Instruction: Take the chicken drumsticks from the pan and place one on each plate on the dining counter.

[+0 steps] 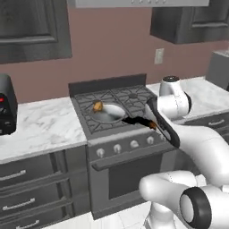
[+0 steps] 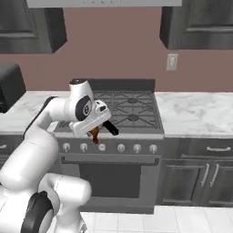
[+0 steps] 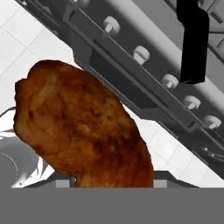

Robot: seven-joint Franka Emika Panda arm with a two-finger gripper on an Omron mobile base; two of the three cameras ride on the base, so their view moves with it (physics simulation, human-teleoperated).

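Drumstick, reddish-brown [image 3: 83, 131], gripped between the fingers [image 2: 94, 134], which stand part-closed on it; it hangs below them, off the stove's front edge and above the knob row [image 2: 109, 147]. Second drumstick, golden-tan [image 1: 97, 106], lies in the pan [image 1: 109, 115] on the left front burner, behind the fingers and well apart from them. Pan's black handle [image 3: 193, 41] juts over the stove edge just beside the held piece. Marble bench [image 1: 40, 127] flanks the stove [image 2: 132, 109].

2 drumsticks [image 1: 97, 106], 1 pan [image 1: 109, 113]
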